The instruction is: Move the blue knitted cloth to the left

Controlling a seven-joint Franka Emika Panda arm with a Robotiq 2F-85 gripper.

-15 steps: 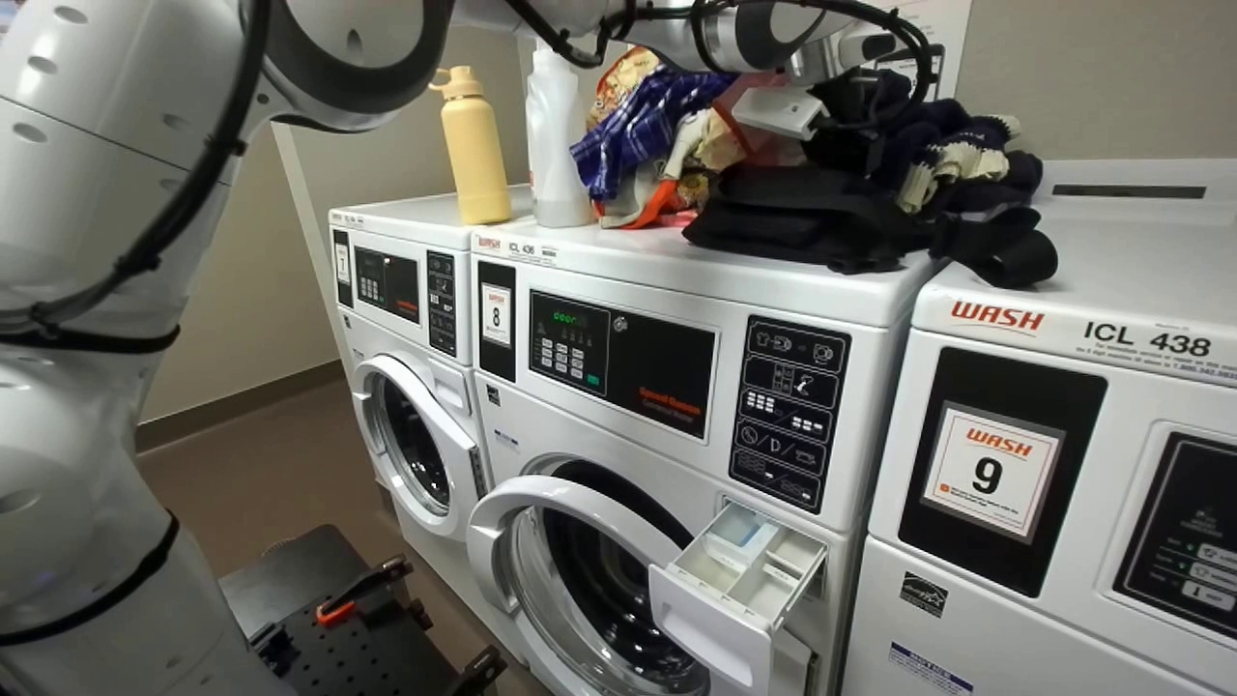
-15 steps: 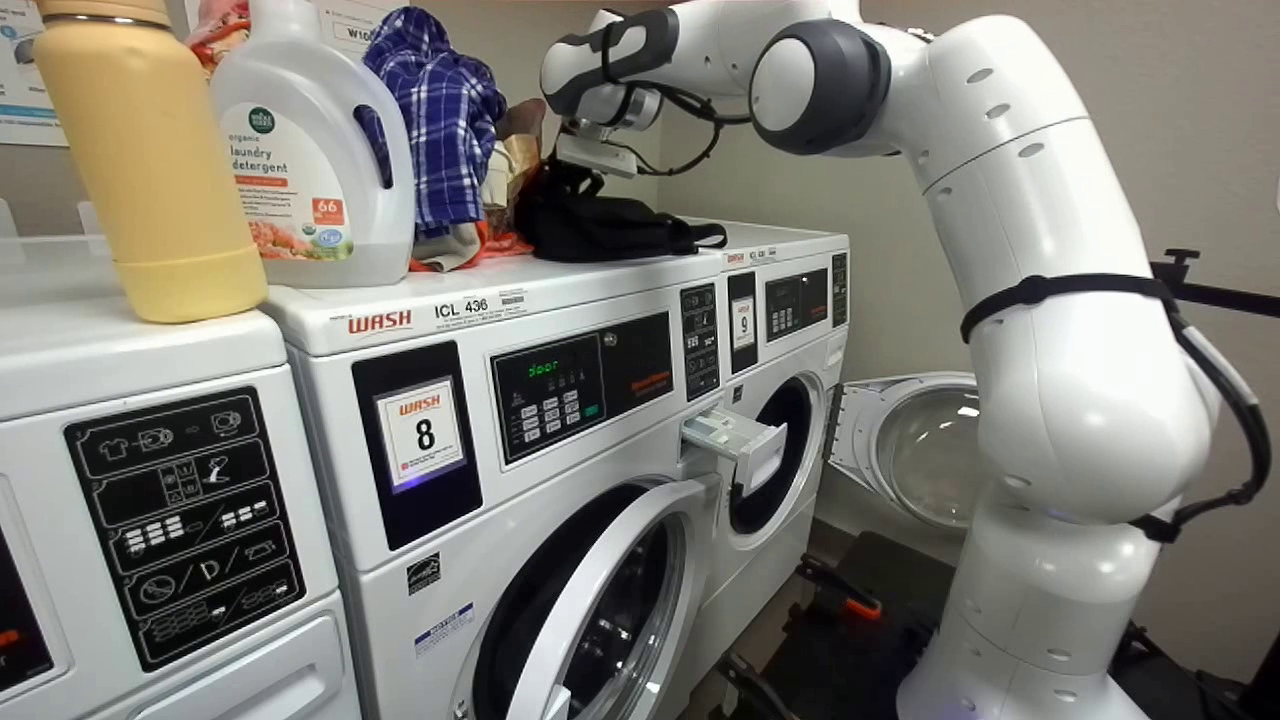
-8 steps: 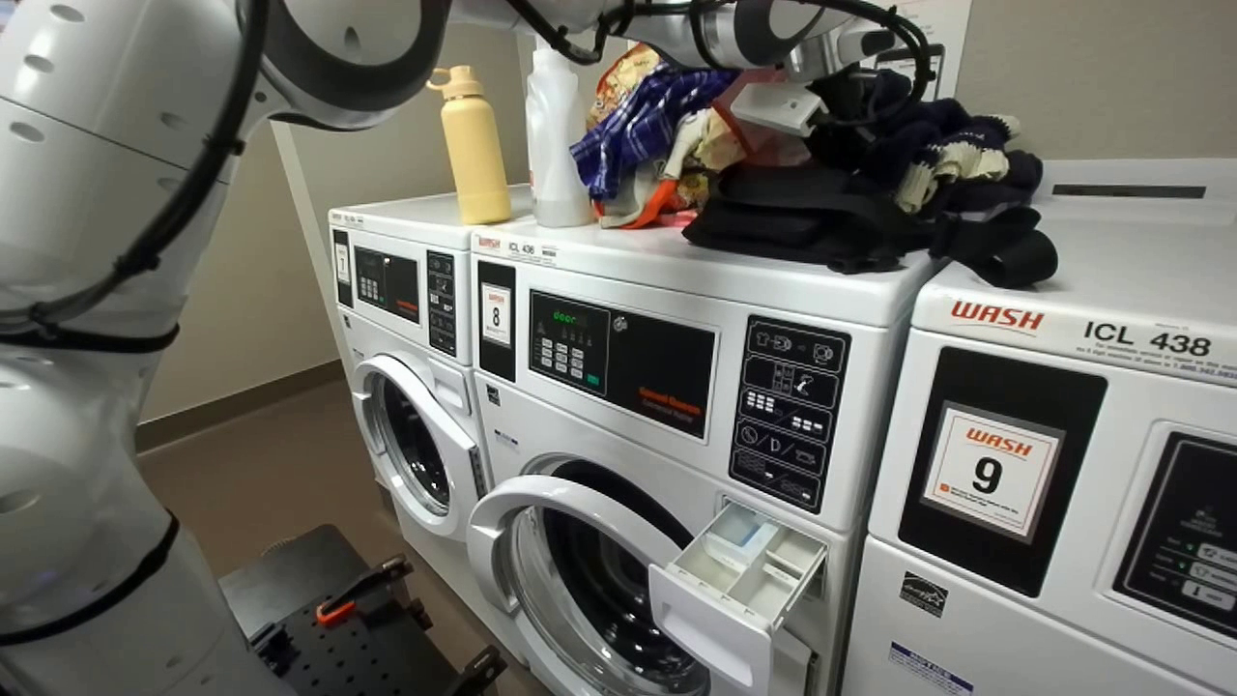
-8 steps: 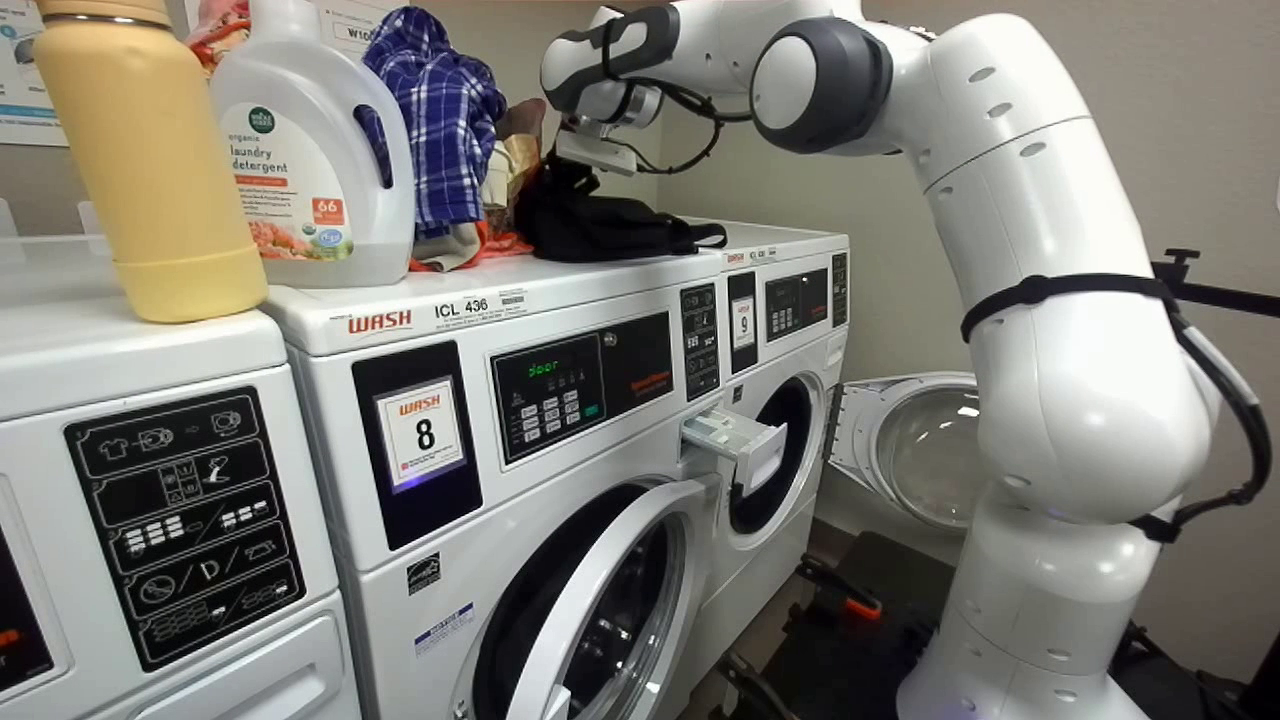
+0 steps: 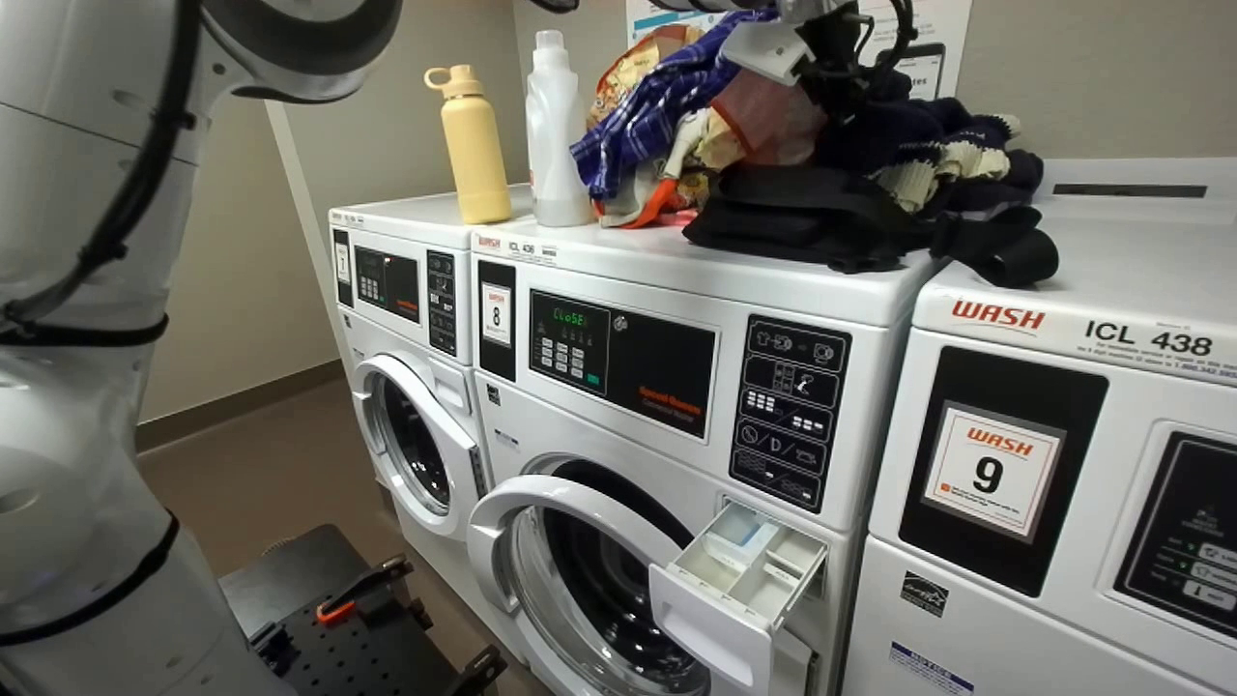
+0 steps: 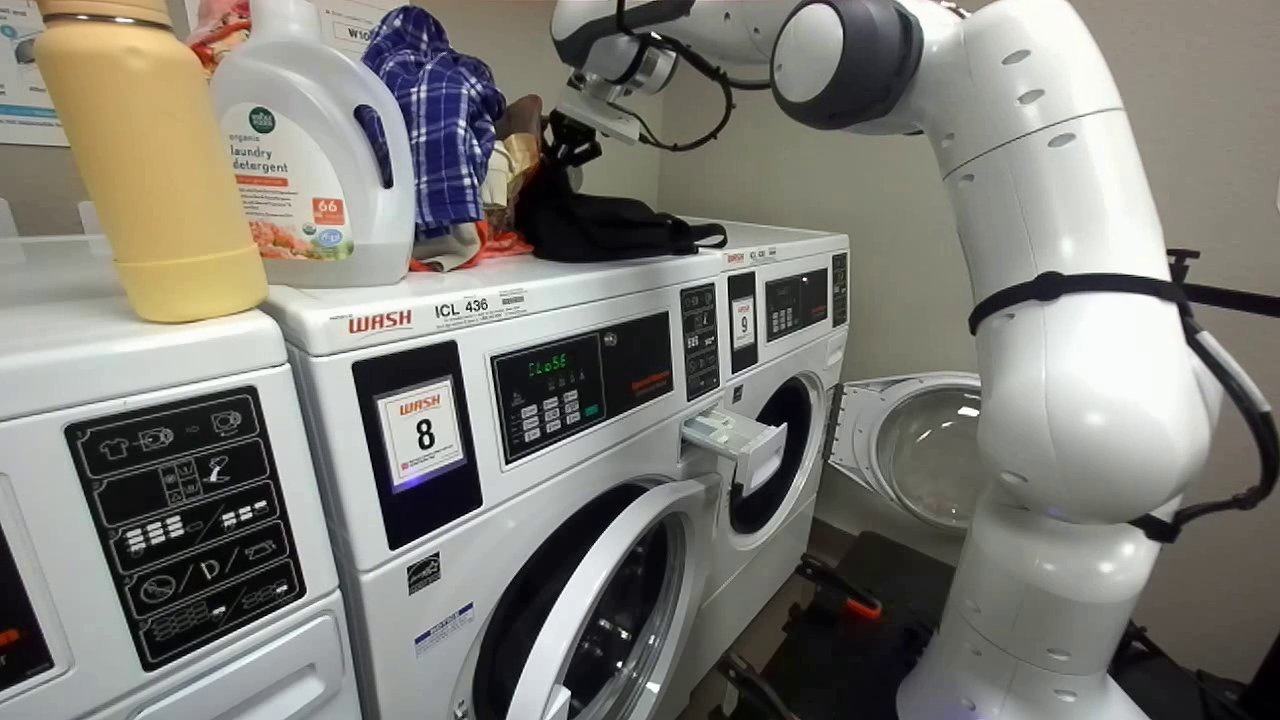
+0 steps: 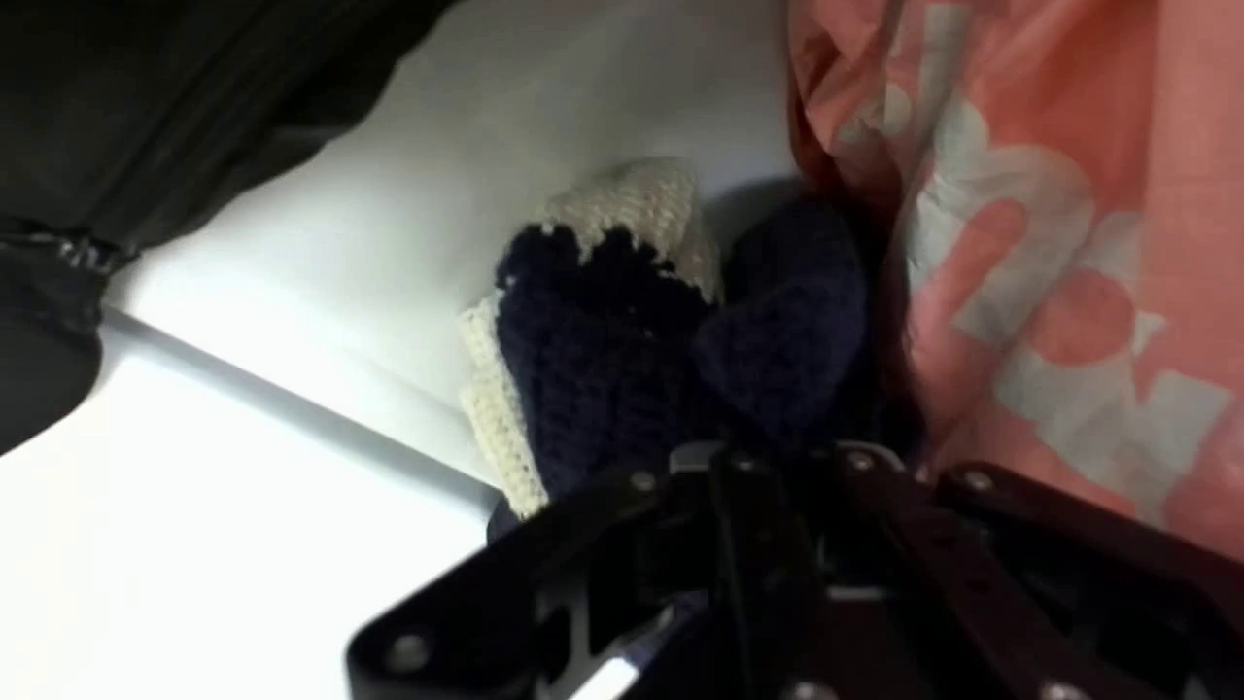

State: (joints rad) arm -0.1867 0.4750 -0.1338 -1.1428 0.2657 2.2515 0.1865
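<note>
The blue knitted cloth [image 5: 930,130] is dark navy with cream trim. It lies bunched on the washer tops behind a black bag in an exterior view. In the wrist view, the cloth [image 7: 603,389] fills the space under the fingers, and a fold of it narrows up between the fingertips. My gripper [image 7: 782,457] has its fingertips close together and looks shut on that fold. The gripper [image 5: 843,108] is just above the cloth's near-left part, and it also shows above the black bag in an exterior view [image 6: 570,160]. There the cloth is mostly hidden.
The black bag [image 5: 792,217] lies in front of the cloth. A red plastic bag [image 7: 1059,292] and a blue plaid cloth [image 5: 657,116] stand beside the gripper. A detergent jug [image 5: 556,135] and a yellow bottle [image 5: 474,145] stand farther along. A drawer [image 5: 744,570] is pulled out below.
The arm has risen and drawn back, so the gripper is higher and its fingers show above the bag. The cloth's near cream trim has shifted slightly left. The washer display has changed to CLOSE.
</note>
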